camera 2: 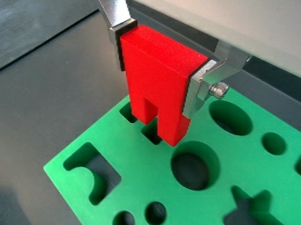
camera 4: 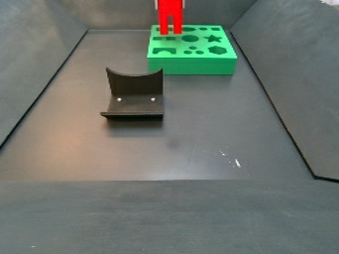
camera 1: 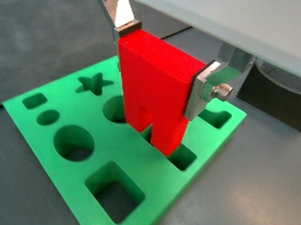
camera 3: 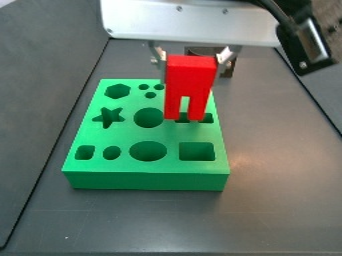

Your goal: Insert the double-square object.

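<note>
We find the tool [camera 1: 165,60] directly above the far part of a bright green plastic board with shaped holes [camera 3: 94,155], closed down to the width of a bright red plastic block with a solid upper body and two square legs split by a slot [camera 3: 189,85], which it has hold of by the upper body. In both wrist views the flat silver fingers [camera 2: 209,81] press against opposite faces of the red block [camera 2: 159,75], one plate on each side. The block hangs upright, legs pointing down. In a side view the leg tips hover just above the board's top face near its far edge, just beside a round hole [camera 3: 147,118]; in a wrist view one leg [camera 1: 171,136] looks to be over a cut-out there. The board shows a star-shaped hole [camera 3: 110,116], an oval hole [camera 3: 147,153], a square hole [camera 3: 197,151] and several small round ones. The board [camera 4: 195,52] lies flat on the dark grey tabletop [camera 4: 172,139] at the far end, with the red block [camera 4: 169,17] rising over it. Nearer the camera in that side view, well apart from the board, stands the fixture [camera 4: 133,96], a dark L-shaped bracket on its base plate.
</note>
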### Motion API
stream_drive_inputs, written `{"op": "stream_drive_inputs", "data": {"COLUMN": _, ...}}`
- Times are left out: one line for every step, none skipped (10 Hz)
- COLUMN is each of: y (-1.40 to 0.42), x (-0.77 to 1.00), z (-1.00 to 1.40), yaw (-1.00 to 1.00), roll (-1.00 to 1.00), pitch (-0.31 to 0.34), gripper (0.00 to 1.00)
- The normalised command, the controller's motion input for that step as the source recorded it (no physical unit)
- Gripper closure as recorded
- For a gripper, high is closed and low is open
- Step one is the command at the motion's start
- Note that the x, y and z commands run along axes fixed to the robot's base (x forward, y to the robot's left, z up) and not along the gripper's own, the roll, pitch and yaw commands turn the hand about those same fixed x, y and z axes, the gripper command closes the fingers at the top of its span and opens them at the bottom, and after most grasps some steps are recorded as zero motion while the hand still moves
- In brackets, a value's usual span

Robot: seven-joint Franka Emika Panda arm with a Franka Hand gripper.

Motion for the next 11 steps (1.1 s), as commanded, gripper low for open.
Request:
{"op": "stream_drive_inputs", "data": {"y": 0.0, "x": 0.35, "z": -0.2, "yaw": 0.0, "roll": 0.12, "pitch": 0.031, "gripper": 1.0}}
{"op": "stream_drive_inputs", "data": {"y": 0.0, "x": 0.29, "z": -0.23, "yaw": 0.0, "roll": 0.11, "pitch": 0.0, "gripper": 1.0}}
{"op": "stream_drive_inputs", "data": {"y": 0.08, "x": 0.03, "z": -0.2, "yaw": -0.01, "roll": 0.02, "pitch": 0.0, "gripper": 1.0}}
{"op": "stream_drive_inputs", "data": {"y": 0.09, "x": -0.09, "z": -0.2, "yaw": -0.11, "roll": -0.1, "pitch": -0.017, "gripper": 1.0}}
{"op": "stream_drive_inputs", "data": {"y": 0.13, "x": -0.11, "z": -0.18, "yaw": -0.17, "roll": -0.24, "pitch": -0.031, "gripper": 1.0}}
{"op": "stream_drive_inputs", "data": {"y": 0.22, "x": -0.03, "z": -0.12, "yaw": -0.12, "roll": -0.29, "pitch": -0.011, "gripper": 1.0}}
{"op": "stream_drive_inputs", "data": {"y": 0.17, "x": 0.0, "z": -0.13, "yaw": -0.14, "roll": -0.34, "pitch": -0.003, "gripper": 1.0}}
{"op": "stream_drive_inputs", "data": {"y": 0.07, "x": 0.02, "z": -0.26, "yaw": -0.14, "roll": -0.35, "pitch": -0.004, "gripper": 1.0}}
{"op": "stream_drive_inputs", "data": {"y": 0.0, "x": 0.05, "z": -0.2, "yaw": -0.08, "roll": -0.4, "pitch": -0.026, "gripper": 1.0}}
{"op": "stream_drive_inputs", "data": {"y": 0.0, "x": 0.08, "z": -0.18, "yaw": -0.03, "roll": -0.42, "pitch": -0.011, "gripper": 1.0}}
{"op": "stream_drive_inputs", "data": {"y": 0.0, "x": 0.07, "z": -0.21, "yaw": -0.05, "roll": -0.41, "pitch": -0.023, "gripper": 1.0}}
